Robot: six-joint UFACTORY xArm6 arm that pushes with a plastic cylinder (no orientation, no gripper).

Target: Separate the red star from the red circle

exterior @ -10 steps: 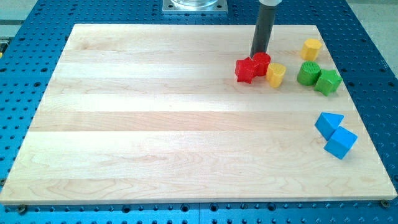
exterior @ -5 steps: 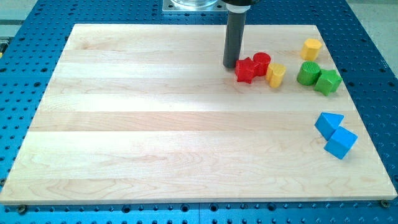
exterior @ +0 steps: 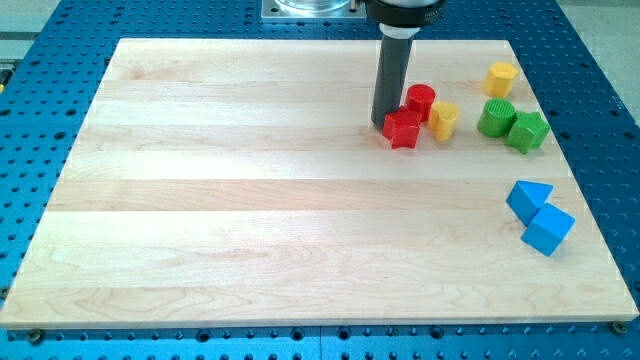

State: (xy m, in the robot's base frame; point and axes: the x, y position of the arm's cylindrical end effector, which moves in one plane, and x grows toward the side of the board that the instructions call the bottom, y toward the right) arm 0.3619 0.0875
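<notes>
I am looking down at a pale wooden counter (exterior: 250,200) resting on a blue perforated base (exterior: 30,60). There is no claw on this arm, so nothing can be said to be open or closed; it ends in a straight dark rod (exterior: 393,75) coming down from twelve o'clock. My tip (exterior: 383,124) sits on the counter, touching or just beside the red star (exterior: 402,128) at the star's ten o'clock side. The red circle (exterior: 420,101) stands at about one o'clock from the star; the two look to be touching or nearly so, and I cannot tell which. A yellow block (exterior: 443,120), roughly cylindrical, sits just beside the red circle at its four o'clock and near the star's two o'clock. Further toward three o'clock, a round green block (exterior: 495,117) and a second green block (exterior: 527,131) sit together, touching. Another yellow block (exterior: 501,78) lies apart at their twelve o'clock. Well apart, toward five o'clock of the group, a blue triangular block (exterior: 528,199) touches a blue cube (exterior: 548,229).
</notes>
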